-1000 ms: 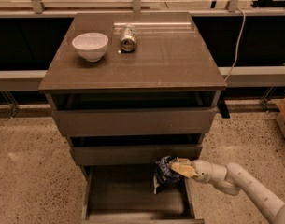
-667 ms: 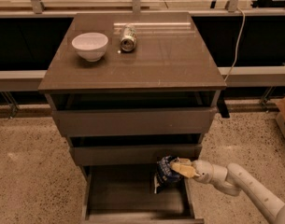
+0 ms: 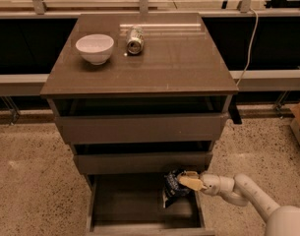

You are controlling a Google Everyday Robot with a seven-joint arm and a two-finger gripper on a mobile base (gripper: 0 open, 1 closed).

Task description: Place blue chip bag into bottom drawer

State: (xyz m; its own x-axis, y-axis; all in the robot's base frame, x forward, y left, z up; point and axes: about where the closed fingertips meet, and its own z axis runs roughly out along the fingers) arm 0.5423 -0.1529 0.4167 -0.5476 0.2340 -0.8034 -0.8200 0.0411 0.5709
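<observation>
Only a small shift shows. The gripper [image 3: 188, 182], clamped on the chip bag [image 3: 172, 190], now sits a shade lower and a touch further left than a second ago. The bag comes down with it, so it hangs slightly deeper over the right side of the open bottom drawer [image 3: 135, 205], its lower edge closer to the tray floor. Whether it touches that floor cannot be told. The arm [image 3: 244, 191] behind the gripper moves more, its bulky lower link swinging further into view at the bottom right.
</observation>
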